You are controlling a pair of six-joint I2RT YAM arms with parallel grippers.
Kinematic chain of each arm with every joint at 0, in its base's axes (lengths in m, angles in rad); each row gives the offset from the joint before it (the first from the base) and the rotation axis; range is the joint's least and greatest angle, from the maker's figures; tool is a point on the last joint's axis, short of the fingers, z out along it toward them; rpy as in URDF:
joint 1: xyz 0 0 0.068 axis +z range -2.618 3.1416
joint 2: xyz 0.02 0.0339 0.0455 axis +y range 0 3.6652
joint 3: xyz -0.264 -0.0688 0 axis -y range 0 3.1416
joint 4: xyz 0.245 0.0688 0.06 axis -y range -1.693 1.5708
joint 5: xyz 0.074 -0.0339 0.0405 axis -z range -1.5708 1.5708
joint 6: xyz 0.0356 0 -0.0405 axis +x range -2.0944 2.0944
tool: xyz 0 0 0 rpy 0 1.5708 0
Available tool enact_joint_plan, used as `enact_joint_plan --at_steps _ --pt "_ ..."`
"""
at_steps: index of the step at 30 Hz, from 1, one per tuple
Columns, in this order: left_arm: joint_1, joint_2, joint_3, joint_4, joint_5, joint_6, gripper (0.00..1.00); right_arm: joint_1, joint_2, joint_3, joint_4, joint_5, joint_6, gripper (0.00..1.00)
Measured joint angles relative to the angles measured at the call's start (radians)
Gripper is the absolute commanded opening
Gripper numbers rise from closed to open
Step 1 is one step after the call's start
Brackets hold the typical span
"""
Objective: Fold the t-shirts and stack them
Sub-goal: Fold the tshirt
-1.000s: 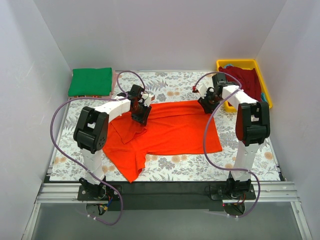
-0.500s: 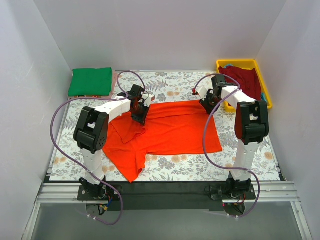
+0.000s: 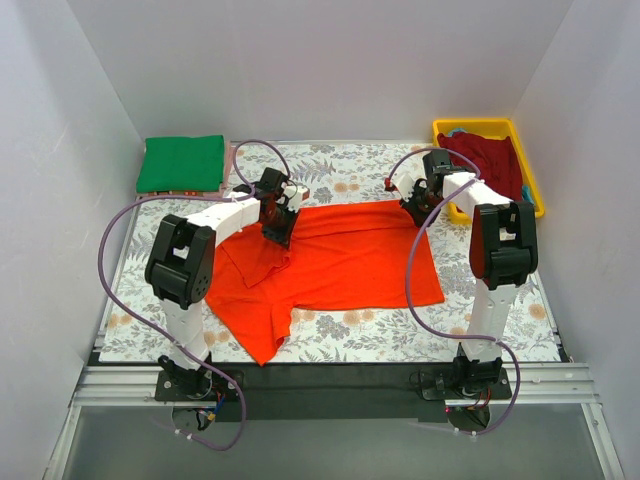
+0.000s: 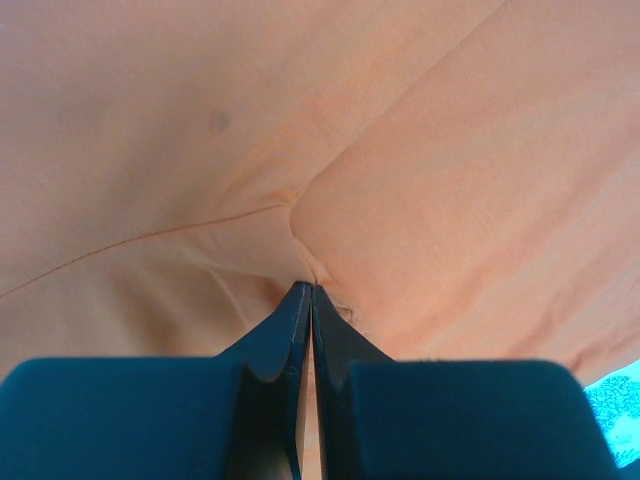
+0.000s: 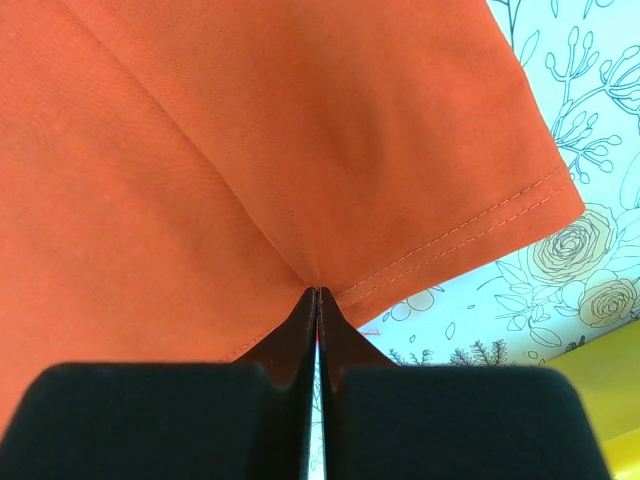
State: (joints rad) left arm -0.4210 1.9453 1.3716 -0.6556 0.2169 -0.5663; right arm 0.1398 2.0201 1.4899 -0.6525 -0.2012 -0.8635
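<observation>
The bright orange-red t-shirt lies spread on the flowered cloth in the middle of the table. My left gripper is shut on a pinch of its cloth near the far left edge. My right gripper is shut on its far right corner by the stitched hem. The green t-shirt lies folded at the far left. The dark red t-shirt lies crumpled in the yellow tray at the far right.
White walls close in the left, far and right sides. The flowered tablecloth shows bare in front of the shirt. Purple cables loop over both arms.
The right gripper has closed on the shirt corner. The left gripper holds its place.
</observation>
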Motion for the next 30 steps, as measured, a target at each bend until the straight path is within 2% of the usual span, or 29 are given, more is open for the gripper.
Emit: enact_joint_plan --at_steps 1,4,8,14,17,18,23,30 --pt "0.0 -0.003 0.0 0.0 0.0 -0.002 0.13 0.0 0.0 0.0 0.0 -0.001 0.0 0.01" --pt "0.0 -0.006 0.0 0.0 0.002 -0.007 0.28 0.0 0.0 0.0 0.0 -0.003 0.0 0.01" --pt "0.0 -0.006 0.0 -0.003 0.003 -0.02 0.32 0.0 0.0 0.0 0.0 -0.003 0.0 0.01" --pt "-0.002 -0.005 0.0 -0.003 0.004 -0.026 0.32 0.0 0.0 0.0 0.0 -0.004 0.0 0.01" --pt "-0.009 -0.002 0.0 -0.003 0.004 -0.026 0.31 0.0 0.0 0.0 0.0 -0.004 0.0 0.01" --pt "-0.012 -0.001 0.0 -0.003 0.004 -0.026 0.28 0.0 0.0 0.0 0.0 -0.004 0.0 0.01" --pt "-0.021 0.017 0.0 -0.003 0.0 -0.029 0.0 0.0 0.0 0.0 0.0 -0.004 0.0 0.01" --pt "-0.021 0.002 -0.001 -0.007 -0.019 -0.03 0.0 0.0 -0.002 0.0 0.0 -0.003 -0.002 0.01"
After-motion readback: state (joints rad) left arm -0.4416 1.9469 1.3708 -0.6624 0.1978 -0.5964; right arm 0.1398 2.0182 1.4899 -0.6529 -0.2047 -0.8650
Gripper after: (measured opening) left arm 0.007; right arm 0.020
